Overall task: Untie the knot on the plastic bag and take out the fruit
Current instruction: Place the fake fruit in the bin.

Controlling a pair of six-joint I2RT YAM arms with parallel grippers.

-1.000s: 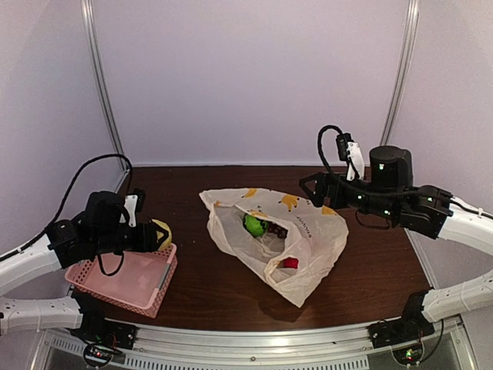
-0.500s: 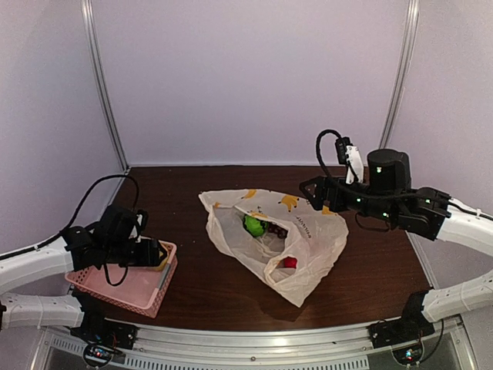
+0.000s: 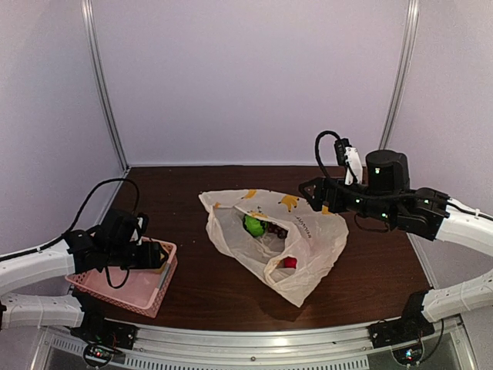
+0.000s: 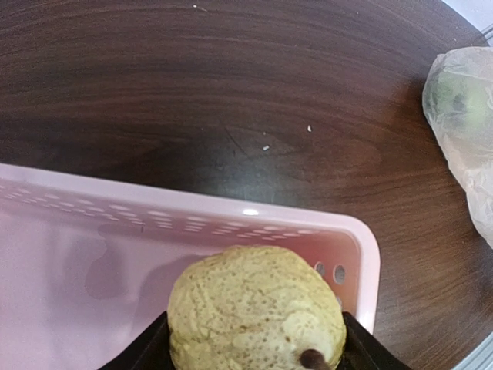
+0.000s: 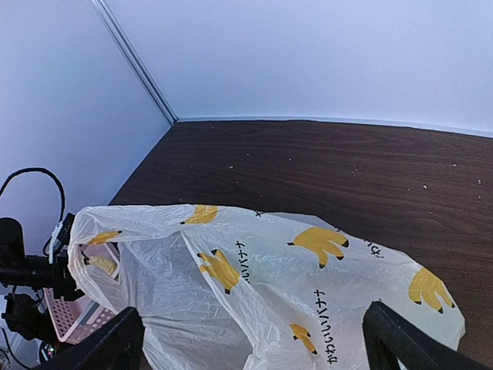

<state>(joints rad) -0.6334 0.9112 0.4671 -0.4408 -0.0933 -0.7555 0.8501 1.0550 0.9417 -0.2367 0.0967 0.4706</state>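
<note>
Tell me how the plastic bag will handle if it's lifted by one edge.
Probably floppy: the plastic bag lies crumpled and wrinkled on the table. It would likely sag toward the fruit inside, which may roll out the open mouth. The thin film looks slippery to pinch.

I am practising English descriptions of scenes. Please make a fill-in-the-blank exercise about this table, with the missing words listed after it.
1. The left hand holds a yellowish pear over the ____ basket.
2. The right hand is ____ and holds nothing.
3. The plastic bag is printed with yellow ____.
4. In the bag show a green fruit and a small fruit coloured ____.
Missing words: pink; open; bananas; red.
</note>
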